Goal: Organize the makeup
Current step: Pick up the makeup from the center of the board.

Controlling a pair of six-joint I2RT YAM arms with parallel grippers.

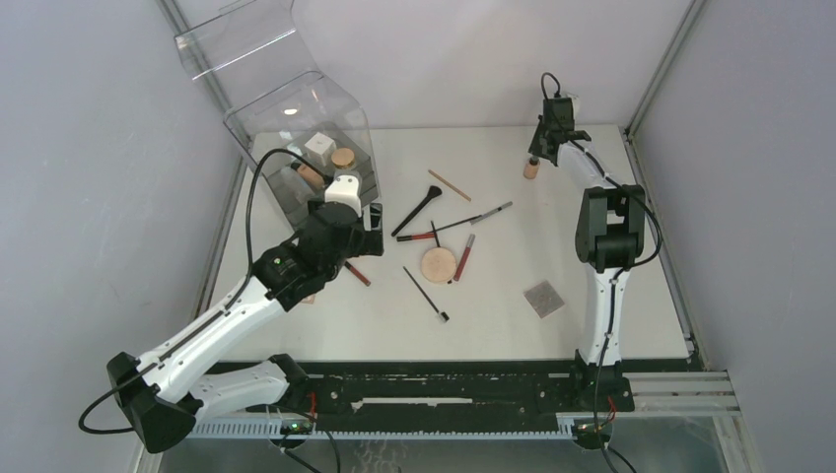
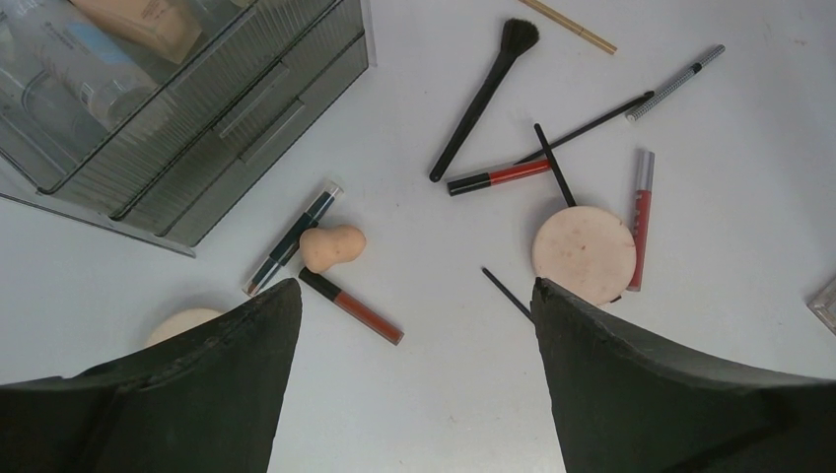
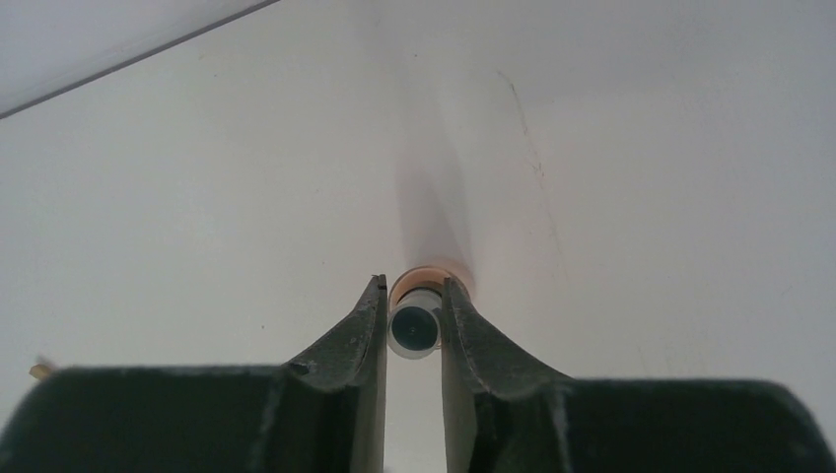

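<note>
A: Entry one. Pose of the right arm (image 1: 609,232)?

B: It rises from its base at the near right and stretches to the far right corner of the white table (image 1: 513,340). The wrist tips down over a small beige bottle with a pale cap (image 1: 531,168).

A: And its fingers?

B: The right gripper (image 3: 413,284) is narrowed to a slim gap. The two dark fingers (image 3: 360,335) are close to the cap, not yet gripping it. The bottle stands upright on the table, well apart from the other makeup.

A: Pose of the left arm (image 1: 227,320)?

B: It reaches from the near left toward the middle, with the wrist above the table just right of the clear plastic drawer box (image 1: 296,148). The left gripper (image 2: 416,286) is spread wide, with nothing between the fingers and nothing touched.

A: What lies under it?

B: A peach egg-shaped sponge (image 2: 332,246) lies just beside a thin dark pencil (image 2: 293,239) and a red lip tube with a black cap (image 2: 352,306). Right of these is a round tan puff (image 2: 584,253), with a second red tube (image 2: 641,219) at its right edge. A long black brush (image 2: 483,94) lies farther off.
</note>
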